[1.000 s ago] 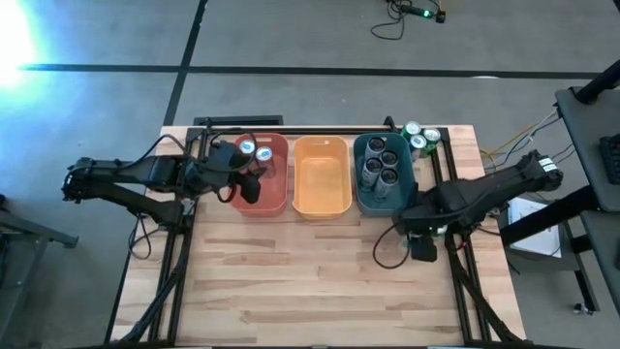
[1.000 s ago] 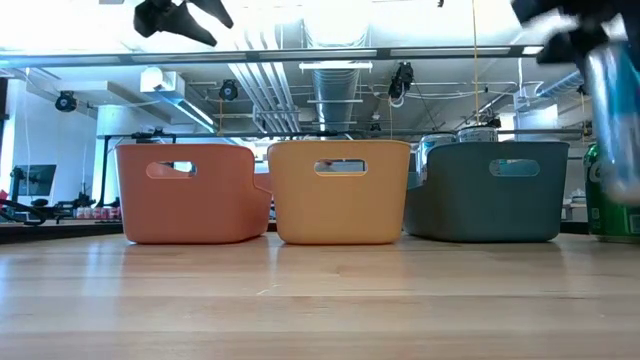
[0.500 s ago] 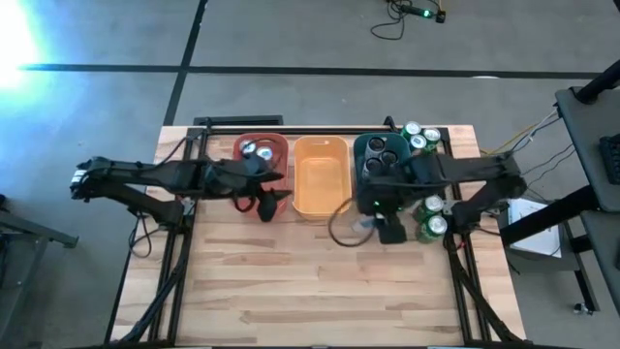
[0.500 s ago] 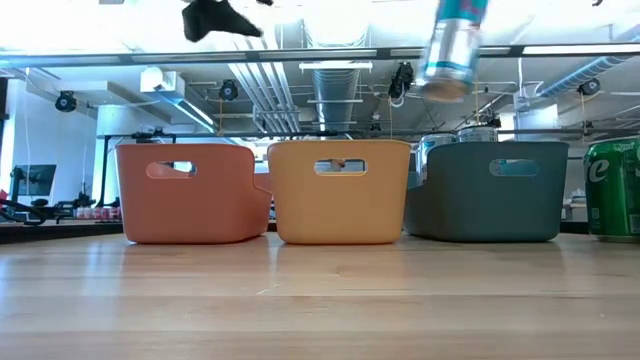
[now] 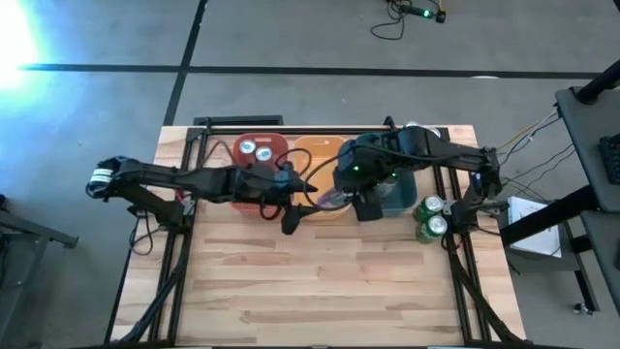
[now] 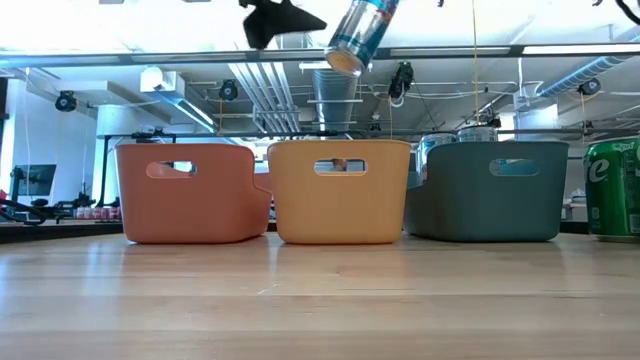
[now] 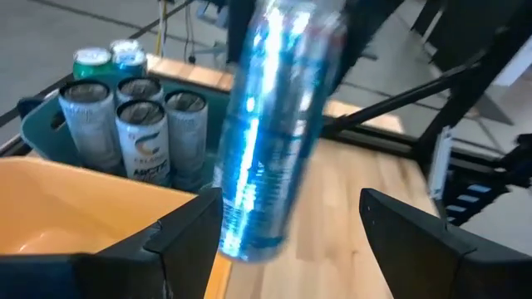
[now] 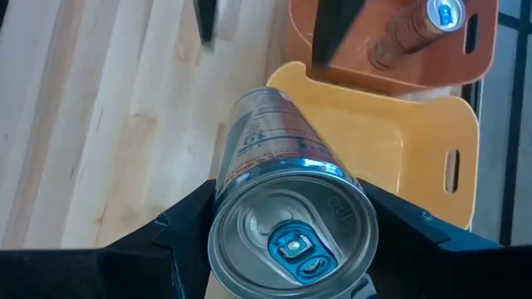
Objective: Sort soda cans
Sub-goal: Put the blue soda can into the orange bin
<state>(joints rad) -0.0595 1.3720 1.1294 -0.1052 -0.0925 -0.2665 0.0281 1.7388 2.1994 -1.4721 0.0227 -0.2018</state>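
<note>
The blue-and-silver can (image 8: 287, 218) hangs tilted above the orange bin (image 5: 312, 155), clamped between the fingers of the right tool (image 5: 341, 197), well clear of the tabletop (image 5: 320, 281). In the low view the can (image 6: 362, 34) shows near the upper edge, base tipped downward, over the orange bin (image 6: 340, 190). The left tool (image 5: 289, 206) sits just beside it at the orange bin's front rim, fingers spread and holding nothing; in its wrist view the can (image 7: 278, 124) stands blurred between those dark fingers (image 7: 187, 241).

The red bin (image 5: 257, 160) holds two cans (image 5: 254, 149) with silver tops. The teal bin (image 7: 41, 124) holds several grey cans (image 7: 137, 137), largely covered by the right arm in the high view. Two green cans (image 5: 429, 215) stand on the tabletop near its right edge, by the right arm's base; one (image 6: 614, 190) is cut off at the frame edge in the low view. Further cans (image 7: 108, 58) stand behind the teal bin, only partly seen.

The tabletop is pale wooden planks, bare across its whole front half. Around it lies grey floor with dark tape lines (image 5: 291, 69), and the low view looks into a room with ceiling pipes (image 6: 300, 85) and lamps.
</note>
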